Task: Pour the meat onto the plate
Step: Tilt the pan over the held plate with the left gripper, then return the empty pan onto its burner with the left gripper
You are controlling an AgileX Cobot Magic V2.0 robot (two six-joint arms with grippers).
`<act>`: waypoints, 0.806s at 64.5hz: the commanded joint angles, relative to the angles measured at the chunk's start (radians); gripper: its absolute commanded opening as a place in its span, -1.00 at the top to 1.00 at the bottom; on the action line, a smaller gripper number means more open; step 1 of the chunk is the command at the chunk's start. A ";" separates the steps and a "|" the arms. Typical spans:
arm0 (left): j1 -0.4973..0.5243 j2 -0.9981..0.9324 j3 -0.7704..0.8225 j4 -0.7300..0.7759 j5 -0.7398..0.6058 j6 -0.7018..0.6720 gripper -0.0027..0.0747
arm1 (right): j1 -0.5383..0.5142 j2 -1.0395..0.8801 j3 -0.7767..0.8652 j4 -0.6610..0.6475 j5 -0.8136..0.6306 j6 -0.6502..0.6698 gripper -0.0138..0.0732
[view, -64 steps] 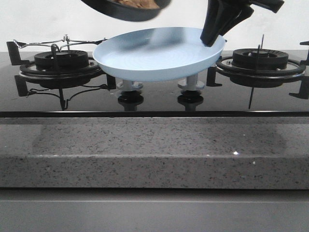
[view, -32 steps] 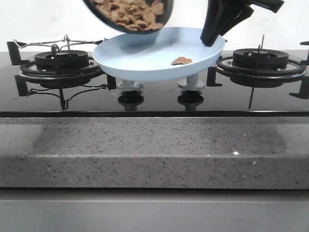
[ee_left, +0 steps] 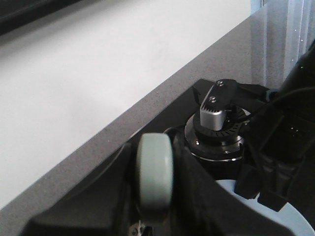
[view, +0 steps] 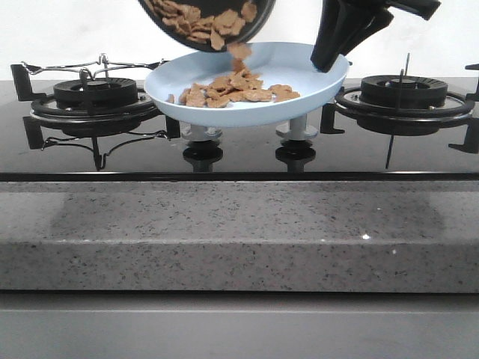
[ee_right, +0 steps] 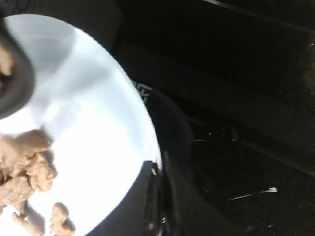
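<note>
The black frying pan (view: pixel 206 30) hangs tilted above the plate's far side, with meat (view: pixel 198 16) still in it and one piece falling. A heap of meat (view: pixel 232 90) lies on the pale-blue plate (view: pixel 307 71), which is held up above the stove knobs. My right gripper (view: pixel 329 58) is shut on the plate's right rim; in the right wrist view it (ee_right: pixel 160 172) clamps the plate (ee_right: pixel 93 108) beside the meat (ee_right: pixel 24 169). My left gripper (ee_left: pixel 155 201) is shut on the pan's pale grey-green handle (ee_left: pixel 155 167); it is out of the front view.
A burner with a wire rack (view: pixel 93 97) is left of the plate and another burner (view: pixel 404 93) is right of it. Two knobs (view: pixel 202 149) sit under the plate. The granite counter edge (view: pixel 239 239) runs along the front.
The pan has tipped further toward me. Many meat pieces have dropped from it, growing from one piece on the plate into a heap. The right gripper and plate have stayed still.
</note>
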 commanded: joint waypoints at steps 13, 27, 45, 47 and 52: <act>-0.096 -0.081 -0.039 0.146 -0.110 -0.011 0.87 | -0.002 -0.058 -0.026 0.024 -0.040 -0.013 0.82; -0.133 -0.096 -0.039 0.219 -0.106 -0.011 0.87 | -0.002 -0.058 -0.026 0.024 -0.040 -0.013 0.82; -0.093 -0.104 -0.039 0.183 -0.108 -0.195 0.92 | -0.002 -0.058 -0.026 0.024 -0.040 -0.013 0.82; -0.065 -0.104 -0.039 0.145 -0.106 -0.233 0.94 | -0.002 -0.058 -0.026 0.024 -0.040 -0.013 0.82; 0.037 -0.104 -0.039 -0.011 -0.101 -0.250 0.98 | -0.002 -0.058 -0.026 0.024 -0.040 -0.013 0.82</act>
